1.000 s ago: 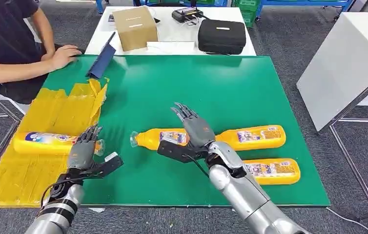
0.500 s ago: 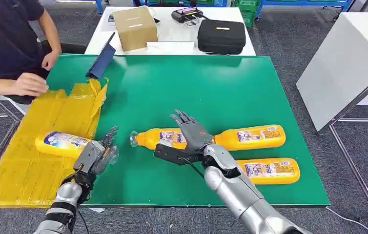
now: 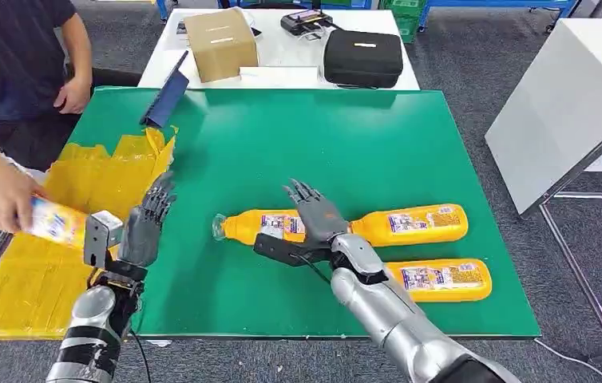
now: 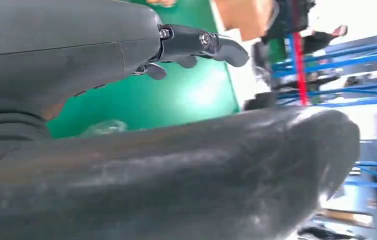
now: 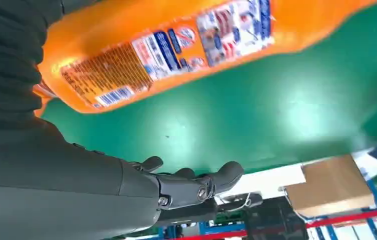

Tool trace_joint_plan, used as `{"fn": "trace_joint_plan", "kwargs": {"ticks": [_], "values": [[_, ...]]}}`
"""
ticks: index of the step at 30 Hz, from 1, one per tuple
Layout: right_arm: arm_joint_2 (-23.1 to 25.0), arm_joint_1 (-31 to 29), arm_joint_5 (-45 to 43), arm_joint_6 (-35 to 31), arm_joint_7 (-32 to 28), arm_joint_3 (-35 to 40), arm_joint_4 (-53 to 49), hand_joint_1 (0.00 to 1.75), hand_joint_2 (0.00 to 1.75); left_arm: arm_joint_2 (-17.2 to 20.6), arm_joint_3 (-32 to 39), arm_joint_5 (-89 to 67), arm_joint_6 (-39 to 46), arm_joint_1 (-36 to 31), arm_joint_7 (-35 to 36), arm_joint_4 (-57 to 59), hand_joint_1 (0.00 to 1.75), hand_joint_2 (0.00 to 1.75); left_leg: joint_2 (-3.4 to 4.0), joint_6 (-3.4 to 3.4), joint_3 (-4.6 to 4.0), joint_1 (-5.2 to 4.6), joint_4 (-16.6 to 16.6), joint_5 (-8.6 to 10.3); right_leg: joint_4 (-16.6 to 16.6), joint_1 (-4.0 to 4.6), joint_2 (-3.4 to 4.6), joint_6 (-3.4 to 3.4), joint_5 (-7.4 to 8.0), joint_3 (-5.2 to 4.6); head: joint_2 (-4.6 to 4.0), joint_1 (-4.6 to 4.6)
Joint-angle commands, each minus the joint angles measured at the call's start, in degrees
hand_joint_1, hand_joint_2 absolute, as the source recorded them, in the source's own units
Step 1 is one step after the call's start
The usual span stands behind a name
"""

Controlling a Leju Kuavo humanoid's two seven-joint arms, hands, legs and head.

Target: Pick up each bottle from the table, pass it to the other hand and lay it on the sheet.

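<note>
Since half a second ago the yellow plastic bottle with the blue and white label (image 3: pixel 57 223) has gone from the middle of the crumpled yellow sheet (image 3: pixel 34 279) to its outer edge, where a person's hand (image 3: pixel 6 198) now grips it. The robot's left hand (image 3: pixel 140 227) has lifted and stands upright beside it, fingers spread, holding nothing. This bottle is partly hidden by the person's hand and by the left wrist's camera and its bracket, so its cap end cannot be seen.

On the green worktop (image 3: pixel 298 136) the right hand (image 3: pixel 314 223) is over the leftmost orange bottle (image 3: pixel 262 226), fingers apart and extended, the thumb low at the near side; whether it touches the bottle I cannot tell. That bottle lies along the worktop's width, its clear cap pointing toward the sheet. Two more orange bottles lie parallel: one (image 3: pixel 417 223) just behind the right wrist, one (image 3: pixel 441 278) nearer the front edge, partly covered by the silver forearm.
</note>
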Motion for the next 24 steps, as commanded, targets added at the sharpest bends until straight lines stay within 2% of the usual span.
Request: {"fn": "trace_joint_plan", "kwargs": {"ticks": [1,5,7,10,16,20,23,24], "values": [[1.5,-5.4,0.7,2.3,0.7,-2.8,14.1,0.00,1.75,-0.2,-0.4,3.8,-0.4,-1.7,0.5,-5.1,0.00,0.00,0.01,-0.09,0.10,0.08,0.1,-0.14,0.0,0.06,0.18,-0.09,-0.12,0.13,0.00,0.00],[1.7,-6.2,0.3,3.8,0.5,-3.1,15.9,0.00,1.75,-0.1,0.0,5.5,-0.9,-1.7,1.0,-5.6,0.00,0.00,0.01,-0.07,0.05,0.06,0.1,-0.11,0.0,0.04,0.16,-0.06,-0.09,0.06,0.00,0.00],[2.2,-6.9,0.3,6.8,-0.6,-2.0,16.1,0.00,1.75,0.4,0.9,5.2,0.6,-0.1,0.6,-6.9,0.00,0.00,0.04,-0.03,0.01,0.00,0.0,-0.05,0.0,-0.01,0.13,-0.03,-0.04,-0.02,0.00,0.00],[1.9,-7.9,1.1,10.2,1.7,0.7,16.7,0.00,1.75,0.4,1.7,5.4,0.1,0.5,0.5,-7.2,0.00,0.00,0.13,-0.05,0.02,0.02,0.0,-0.10,0.0,0.01,0.25,-0.05,-0.05,0.01,0.00,0.02],[1.8,-8.0,1.5,10.2,1.9,1.0,16.7,0.00,1.75,0.5,1.7,5.3,0.1,0.5,0.5,-7.2,0.00,0.00,0.04,-0.10,0.13,0.08,0.0,-0.17,0.0,0.06,0.23,-0.09,-0.13,0.15,0.00,0.00],[1.4,-9.4,5.2,10.3,4.6,4.6,17.8,0.00,1.75,0.2,2.3,5.7,-0.1,1.0,0.5,-7.5,0.00,0.00,0.05,-0.06,0.05,0.04,0.0,-0.12,0.0,0.02,0.18,-0.06,-0.09,0.07,0.00,0.00],[1.3,-11.2,7.3,15.5,6.4,7.7,20.6,0.00,1.75,0.0,2.4,5.9,-0.4,0.9,0.6,-7.2,0.00,0.00,0.08,-0.06,0.04,0.03,0.0,-0.11,0.0,0.01,0.21,-0.06,-0.08,0.05,0.00,0.00],[1.2,-11.5,7.4,16.6,6.2,8.2,21.2,0.99,1.75,-0.1,2.3,6.0,-0.4,0.7,0.6,-6.9,0.00,0.00,0.04,-0.04,-0.03,0.01,0.0,-0.06,0.0,0.00,0.13,-0.04,-0.05,-0.02,0.00,0.00]]}}
